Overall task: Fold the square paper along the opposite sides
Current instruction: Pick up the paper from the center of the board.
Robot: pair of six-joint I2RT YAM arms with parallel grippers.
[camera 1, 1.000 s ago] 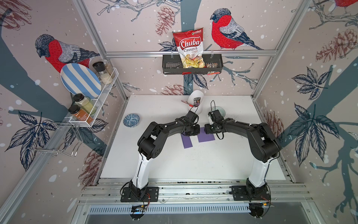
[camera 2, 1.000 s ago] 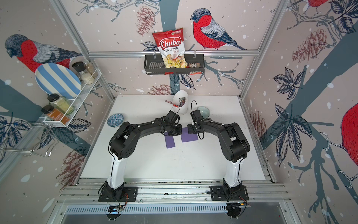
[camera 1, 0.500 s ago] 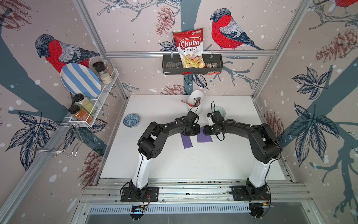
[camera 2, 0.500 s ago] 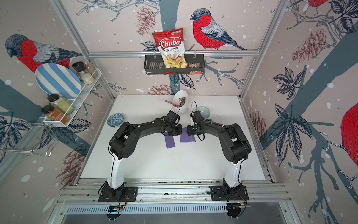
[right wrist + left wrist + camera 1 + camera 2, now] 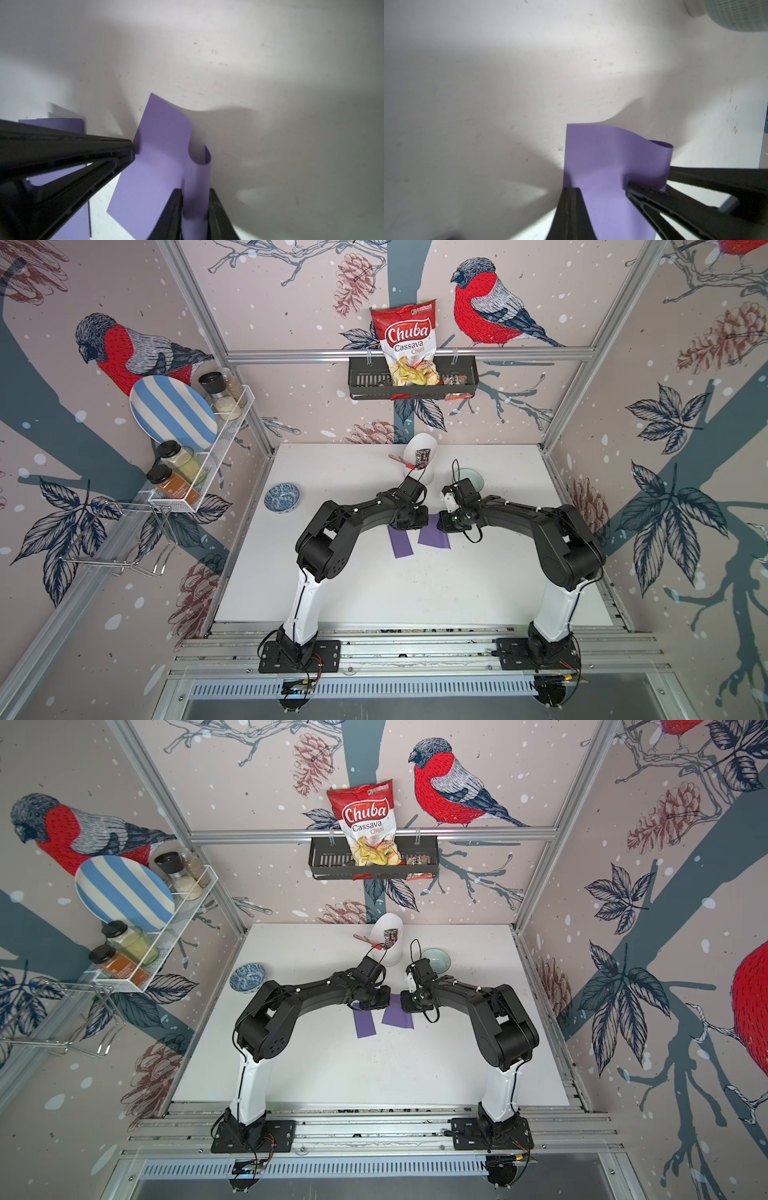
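- Narrowing over the last second, the right gripper (image 5: 195, 192) now stands part open around the curled-over flap of the purple paper (image 5: 153, 149); the loop fills its jaws.
- Judged from that, the flap is not yet secured and can't yet be carried across to the opposite side; no crease yet.
- Both arms rise from the table's (image 5: 415, 593) near edge, elbows out, wrists bent down and almost meeting over the middle, where the paper lies.
- The left gripper (image 5: 571, 190) is fully closed, tip at the paper's other edge; nipping or merely pinning, I cannot tell.
- A purple strip (image 5: 400, 545) lies just beside; a pale bowl (image 5: 476, 481) sits farther back.
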